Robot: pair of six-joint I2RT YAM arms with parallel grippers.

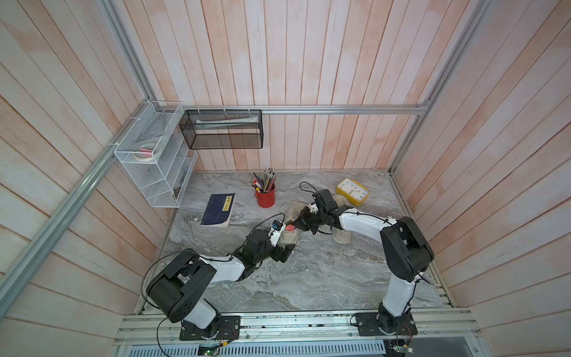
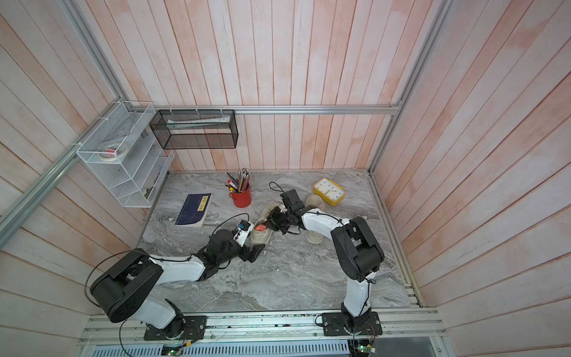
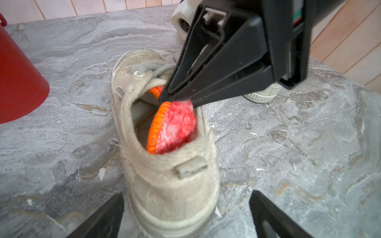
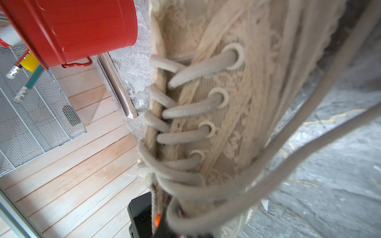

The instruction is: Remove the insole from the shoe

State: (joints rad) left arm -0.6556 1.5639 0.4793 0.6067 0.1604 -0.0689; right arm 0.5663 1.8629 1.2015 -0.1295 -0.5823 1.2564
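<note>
Left gripper (image 3: 186, 193): my jaws spread wide astride heel of beige sneaker (image 3: 171, 181), gripping nothing. Right gripper (image 3: 165, 99): my jaws pinch edge of red insole (image 3: 177, 127); its heel end sticks up out of the sneaker, rest inside.

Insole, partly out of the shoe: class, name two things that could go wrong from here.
1. The left gripper stands open at the heel, so the shoe is unheld and may lift with the insole.
2. The right gripper pinches only the insole's edge beside the laces; it might slip or snag them.
</note>
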